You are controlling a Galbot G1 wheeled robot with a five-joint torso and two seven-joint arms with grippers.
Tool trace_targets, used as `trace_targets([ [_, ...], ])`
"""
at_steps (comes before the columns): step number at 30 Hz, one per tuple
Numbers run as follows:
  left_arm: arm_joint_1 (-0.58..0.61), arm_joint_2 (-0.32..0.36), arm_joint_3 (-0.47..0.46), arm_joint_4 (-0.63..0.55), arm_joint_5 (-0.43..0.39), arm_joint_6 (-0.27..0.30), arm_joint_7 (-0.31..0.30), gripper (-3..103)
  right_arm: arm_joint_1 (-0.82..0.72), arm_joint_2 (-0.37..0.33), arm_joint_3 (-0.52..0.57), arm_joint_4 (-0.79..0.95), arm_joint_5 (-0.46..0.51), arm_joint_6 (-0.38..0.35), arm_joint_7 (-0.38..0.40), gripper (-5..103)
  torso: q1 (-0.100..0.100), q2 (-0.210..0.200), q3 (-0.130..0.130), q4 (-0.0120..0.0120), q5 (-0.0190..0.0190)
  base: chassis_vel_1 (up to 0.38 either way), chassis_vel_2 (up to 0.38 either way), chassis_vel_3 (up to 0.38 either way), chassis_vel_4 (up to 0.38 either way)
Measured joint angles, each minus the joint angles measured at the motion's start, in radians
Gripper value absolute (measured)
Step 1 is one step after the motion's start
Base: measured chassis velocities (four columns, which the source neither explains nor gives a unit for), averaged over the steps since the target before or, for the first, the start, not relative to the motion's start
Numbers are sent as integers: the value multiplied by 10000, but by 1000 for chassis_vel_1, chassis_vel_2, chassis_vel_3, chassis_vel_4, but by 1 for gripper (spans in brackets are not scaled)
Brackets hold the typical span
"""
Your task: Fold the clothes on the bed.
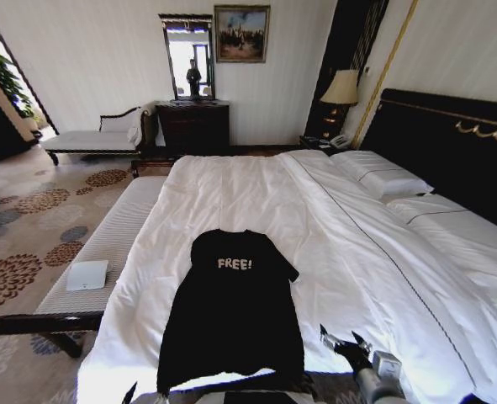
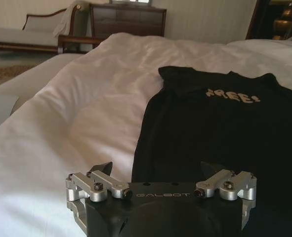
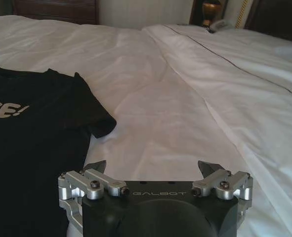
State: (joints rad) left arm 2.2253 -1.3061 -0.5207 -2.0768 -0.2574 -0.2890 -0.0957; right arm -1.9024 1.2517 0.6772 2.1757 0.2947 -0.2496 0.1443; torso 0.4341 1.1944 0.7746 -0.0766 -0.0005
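The clothes are one black T-shirt (image 1: 231,324) with white "FREE!" lettering. It lies spread flat, chest up, near the front edge of the bed (image 1: 256,194), collar toward the far end. My left gripper (image 2: 157,168) is open and hangs low over the shirt's (image 2: 220,133) left hem side, holding nothing. My right gripper (image 1: 345,341) stands open just off the shirt's right side near the hem. In the right wrist view the right gripper (image 3: 153,165) hovers over white sheet beside the shirt (image 3: 32,133), below its sleeve.
White pillows (image 1: 383,177) lie against the dark headboard (image 1: 441,143) at the right. A pale bench (image 1: 113,236) with a white box (image 1: 87,275) runs along the bed's left side. A chaise (image 1: 92,139), dresser (image 1: 193,126) and lamp (image 1: 342,88) stand at the far wall.
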Motion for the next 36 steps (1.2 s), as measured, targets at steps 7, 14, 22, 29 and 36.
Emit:
trace_targets([
  [7,-1486,380,318,-249,567,386,-71,100,772,-381,-448,-789,-1083,545,-843,100,0,0,0,-2,-2,0,0,0,0],
  [14,-3066,1253,774,-618,11,1562,-436,100,1597,-988,-1114,-2228,-2626,1477,-942,100,1,-1,1,-7,-2,0,0,0,0],
  [22,-3096,1442,1023,-558,-105,1791,-388,100,3588,-2273,-2180,-3700,-3353,2702,-1074,100,1,-1,1,1,0,0,0,0,0],
  [29,-2879,1330,910,-662,-109,1762,-350,100,5329,-2732,-3586,-4590,-2955,2706,-1117,100,1,-1,0,-3,-3,0,0,0,0],
  [36,-2703,1313,652,-836,-152,1746,-329,100,6249,-2538,-4774,-5459,-3267,2824,-1159,100,0,-1,0,-3,-2,0,0,0,0],
])
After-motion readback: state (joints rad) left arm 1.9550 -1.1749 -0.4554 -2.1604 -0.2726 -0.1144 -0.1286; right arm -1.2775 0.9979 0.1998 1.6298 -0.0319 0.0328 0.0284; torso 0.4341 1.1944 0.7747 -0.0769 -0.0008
